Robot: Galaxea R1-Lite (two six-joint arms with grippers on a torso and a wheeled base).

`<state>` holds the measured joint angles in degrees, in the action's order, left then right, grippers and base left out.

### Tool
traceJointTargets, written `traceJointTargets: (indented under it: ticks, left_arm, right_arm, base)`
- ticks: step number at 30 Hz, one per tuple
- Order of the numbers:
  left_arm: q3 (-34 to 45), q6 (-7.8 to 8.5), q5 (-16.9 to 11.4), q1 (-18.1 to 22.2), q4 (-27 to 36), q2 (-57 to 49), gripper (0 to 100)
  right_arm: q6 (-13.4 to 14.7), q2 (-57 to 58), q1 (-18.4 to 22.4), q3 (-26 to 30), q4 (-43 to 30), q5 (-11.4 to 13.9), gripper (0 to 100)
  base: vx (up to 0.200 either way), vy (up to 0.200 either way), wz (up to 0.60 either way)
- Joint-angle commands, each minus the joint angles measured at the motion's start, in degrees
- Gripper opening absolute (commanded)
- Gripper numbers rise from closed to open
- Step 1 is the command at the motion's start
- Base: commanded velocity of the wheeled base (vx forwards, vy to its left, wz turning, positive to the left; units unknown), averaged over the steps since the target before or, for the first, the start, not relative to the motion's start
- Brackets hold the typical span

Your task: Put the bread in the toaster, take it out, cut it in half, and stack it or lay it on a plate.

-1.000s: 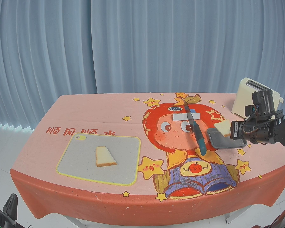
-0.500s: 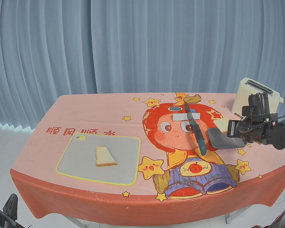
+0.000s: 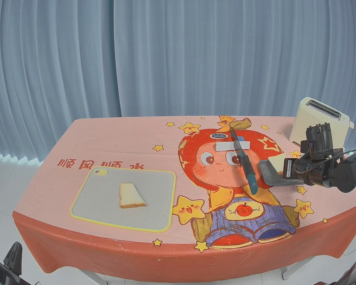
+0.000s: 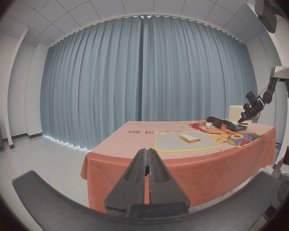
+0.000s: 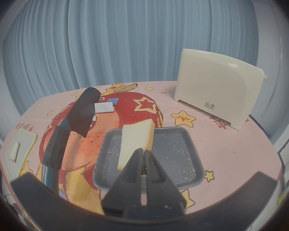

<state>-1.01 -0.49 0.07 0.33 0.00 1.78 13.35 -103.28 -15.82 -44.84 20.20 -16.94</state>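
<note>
A: Place of the held bread half (image 5: 135,141)?

B: Pinched by its lower edge in the right gripper (image 5: 142,154), clamped tight on the crust. Tilted, low over the grey tray (image 5: 186,167). Cannot tell whether touching the tray floor.

A: And the tray?

B: Lying flat near the right edge of the table (image 3: 106,139), speckled with crumbs. Just behind it, at the far right corner, the cream toaster (image 3: 318,119), upright, slot on top.

A: Second bread half (image 3: 131,196)?

B: Flat on the cutting board (image 3: 95,206), about mid-board, well apart from the tray. Grey board with a yellow rim, near the front edge, left of centre.

A: Knife (image 3: 243,163)?

B: On the cloth between board and tray, just beside the tray's left rim. Teal handle toward the front edge, dark blade pointing to the far edge.

A: Left gripper (image 4: 146,174)?

B: Closed on nothing. Held off the table, well out from its front left corner, facing back toward the board.

A: Behind all that?

B: Blue-grey curtain (image 3: 186,48), hanging in folds beyond the far edge.
</note>
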Motion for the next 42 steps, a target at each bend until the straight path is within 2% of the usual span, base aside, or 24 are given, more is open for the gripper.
traceJointTargets:
  ticks: [1, 11, 25, 32, 42]
  left_arm:
    - [1.01, -0.04, 0.01, 0.02, 0.0, -0.02, 0]
    - [1.01, -0.04, 0.01, 0.02, 0.0, 0.07, 0]
    - [1.01, -0.04, 0.01, 0.02, 0.0, 0.07, 0]
    - [1.01, -0.04, 0.01, 0.02, 0.0, -0.02, 0]
    - [1.01, -0.04, 0.01, 0.02, 0.0, 0.07, 0]
  right_arm:
    - [0.01, 0.01, -0.08, 0.36, -0.07, -0.11, 0]
    - [-0.25, 2.29, -0.79, 1.24, -0.78, -1.16, 0]
    - [-0.6, 0.62, -0.88, 1.24, 0.02, -1.16, 0]
    - [-0.52, -0.61, -0.96, 0.98, 0.1, -2.39, 0]
    - [-0.6, -0.52, -0.96, 1.33, 0.02, -2.3, 0]
  base:
    - [0.0, 0.0, 0.0]
    - [0.0, 0.0, 0.0]
    - [0.0, 0.0, 0.0]
    - [0.0, 0.0, 0.0]
    - [0.0, 0.0, 0.0]
